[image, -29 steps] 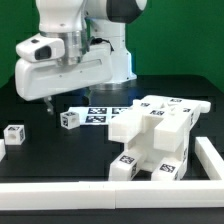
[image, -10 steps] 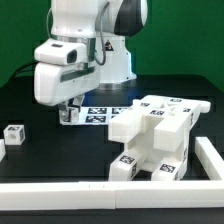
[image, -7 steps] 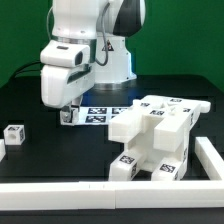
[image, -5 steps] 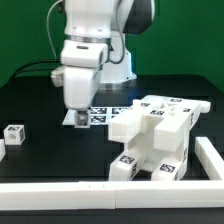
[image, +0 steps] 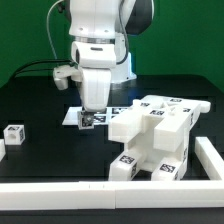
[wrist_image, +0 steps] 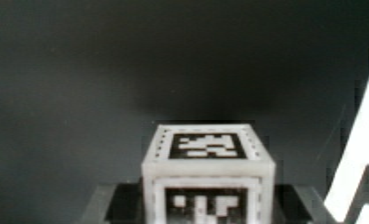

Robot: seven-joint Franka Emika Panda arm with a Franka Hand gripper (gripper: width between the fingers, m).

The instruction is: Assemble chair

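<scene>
Bench (image: 40,95) black, green backdrop | chair (image: 155,135) part-built at exterior view's right, near white border rail (image: 100,191) | hand (image: 88,121) clenched on small tagged block (wrist_image: 206,170) | loose block (image: 13,133) at exterior view's left, bare bench between.

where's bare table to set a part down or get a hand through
Widest bare patch: black tabletop between the lone small white tagged cube at the exterior view's left, the blocky white plastic chair assembly and the long white front rail. Crowded: around the white robot gripper, shut on another small tagged white cube, beside the marker board and chair.
</scene>
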